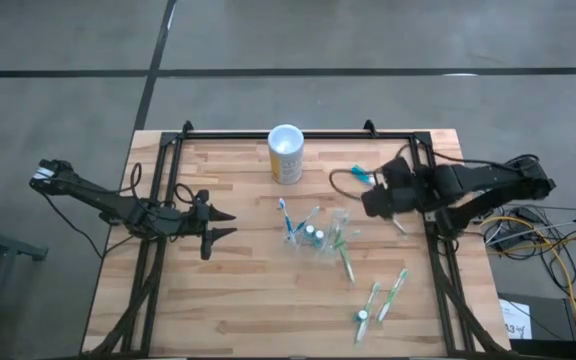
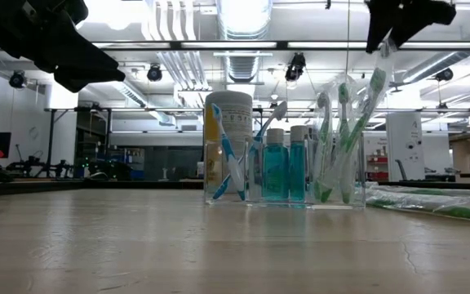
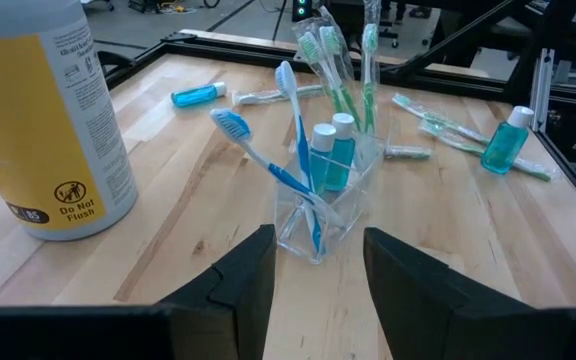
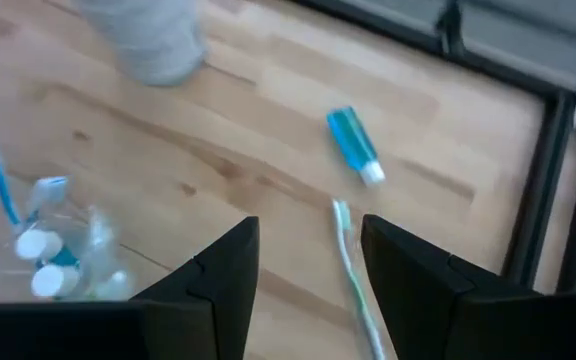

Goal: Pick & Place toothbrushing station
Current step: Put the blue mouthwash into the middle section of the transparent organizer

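Clear toothbrushing station stands mid-table, just in front of the yellow cup, with blue and green toothbrushes and two small blue bottles standing in it. Left gripper hovers to its left, jaws apart, nothing held. Right gripper hangs above the table's right side, fingers parted and empty, over a loose blue bottle.

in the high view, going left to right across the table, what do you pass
left hand → yellow cup → clear holder with brushes and bottles → wrapped green toothbrushes → right hand, though those last two nearly overlap.
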Controlling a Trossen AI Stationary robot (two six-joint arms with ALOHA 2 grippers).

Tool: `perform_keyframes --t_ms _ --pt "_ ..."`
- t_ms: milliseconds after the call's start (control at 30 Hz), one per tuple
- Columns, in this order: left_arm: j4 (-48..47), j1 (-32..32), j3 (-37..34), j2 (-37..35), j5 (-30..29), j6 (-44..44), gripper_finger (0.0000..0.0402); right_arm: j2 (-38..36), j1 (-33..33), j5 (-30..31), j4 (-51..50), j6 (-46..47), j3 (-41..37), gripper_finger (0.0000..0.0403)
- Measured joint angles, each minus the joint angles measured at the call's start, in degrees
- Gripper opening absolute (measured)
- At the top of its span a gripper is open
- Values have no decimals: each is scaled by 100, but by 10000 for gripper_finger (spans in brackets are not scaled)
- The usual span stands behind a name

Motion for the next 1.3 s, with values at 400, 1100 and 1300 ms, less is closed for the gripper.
perform_keyframes --t_ms 400,1100,1300 --pt "2 1 2 0 -2 0 159 574 -1620 -1337 637 -1274 -15 180" --pt "0 -1 2 -2 1 0 158 1239 -2977 -2388 1102 -2021 -597 185" --pt "0 1 2 -2 0 0 158 1239 -3159 -2568 1693 -2381 -1179 185"
